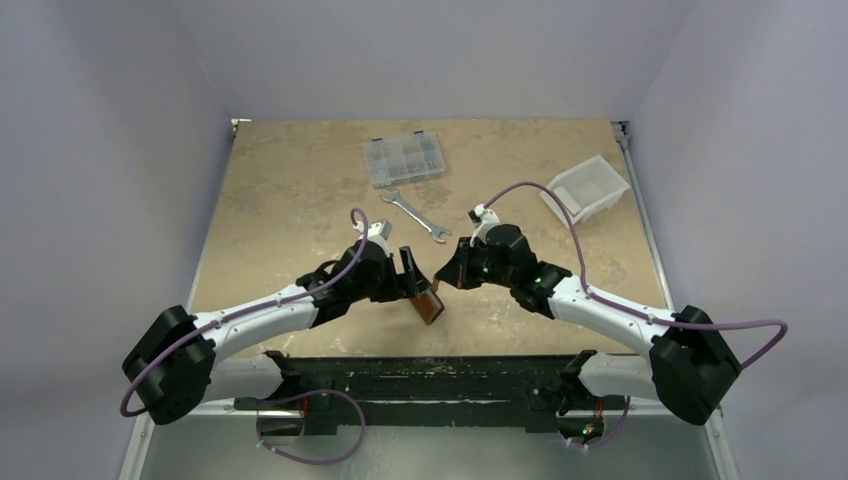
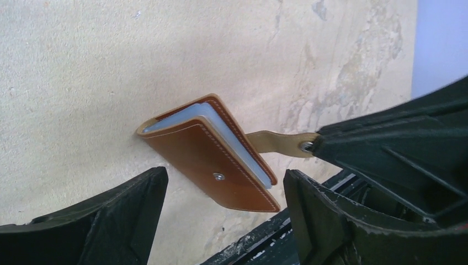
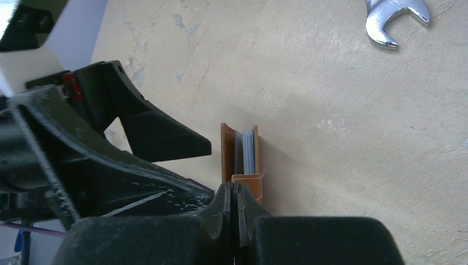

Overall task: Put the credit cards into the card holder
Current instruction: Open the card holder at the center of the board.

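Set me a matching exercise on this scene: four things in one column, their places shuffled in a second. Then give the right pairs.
Things
1. card holder
2. wrench
3. clear compartment box
4. white bin

Places
A. far right of the table
B. far middle of the table
C. strap pinched by the right gripper, jaws shut
D. flat on the table, just nearer than the compartment box

Pairs: 1-C, 2-D, 3-B, 4-A

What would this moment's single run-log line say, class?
left fingers: open, flanking card holder | right fingers: shut on its strap | pale cards: inside holder | wrench: lying apart
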